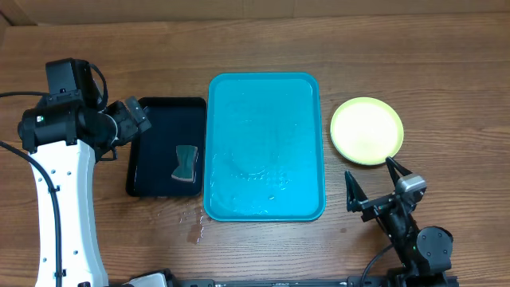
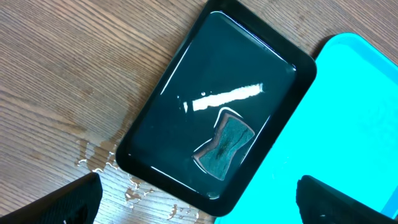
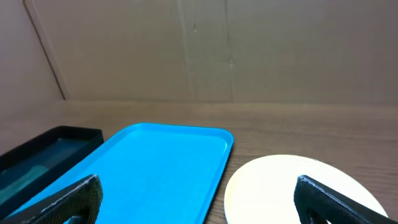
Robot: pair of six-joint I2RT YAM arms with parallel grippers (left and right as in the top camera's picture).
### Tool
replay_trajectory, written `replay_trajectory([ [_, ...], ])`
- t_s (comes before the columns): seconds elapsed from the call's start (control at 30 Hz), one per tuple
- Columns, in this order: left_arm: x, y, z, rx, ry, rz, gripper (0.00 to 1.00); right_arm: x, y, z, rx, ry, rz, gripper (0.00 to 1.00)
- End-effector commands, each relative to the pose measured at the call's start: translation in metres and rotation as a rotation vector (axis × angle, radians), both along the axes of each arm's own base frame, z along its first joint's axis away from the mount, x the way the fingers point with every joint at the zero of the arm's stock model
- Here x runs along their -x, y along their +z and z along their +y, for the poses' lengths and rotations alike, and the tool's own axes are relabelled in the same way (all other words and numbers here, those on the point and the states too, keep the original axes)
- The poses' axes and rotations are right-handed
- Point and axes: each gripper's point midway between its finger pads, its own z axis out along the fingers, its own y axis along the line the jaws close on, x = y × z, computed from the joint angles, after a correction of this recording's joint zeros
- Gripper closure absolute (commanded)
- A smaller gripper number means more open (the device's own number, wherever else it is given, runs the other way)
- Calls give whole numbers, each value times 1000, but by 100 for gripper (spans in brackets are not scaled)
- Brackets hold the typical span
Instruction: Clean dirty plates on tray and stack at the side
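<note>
Turquoise tray (image 1: 263, 119) lies bare and wet; the plates (image 1: 366, 131) sit stacked on the desk (image 1: 446, 64) just to its right (only the top one shows). Job looks done. Left fingers (image 2: 74, 202) and right fingers (image 3: 339, 199) spread wide, empty.

No text, label, number or sign is readable anywhere.

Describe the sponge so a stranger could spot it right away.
Left of the large turquoise tray in the middle of the table lies a smaller black tray. The sponge sits inside it, near its right edge: dark teal, bow-tie shaped, the only object in that tray.
</note>
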Motion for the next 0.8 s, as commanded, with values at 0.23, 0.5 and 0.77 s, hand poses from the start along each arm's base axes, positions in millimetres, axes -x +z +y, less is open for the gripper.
replay_trajectory([
  [0.23, -3, 8, 1, 3, 14, -26, 0, 0, -2, 0, 27, -3, -14, 0],
  [0.5, -3, 8, 1, 3, 14, -26, 0, 0, -2, 0, 27, -3, -14, 0],
  [0.77, -3, 8, 1, 2, 14, -26, 0, -2, -2, -5, 27, -23, -14, 0],
])
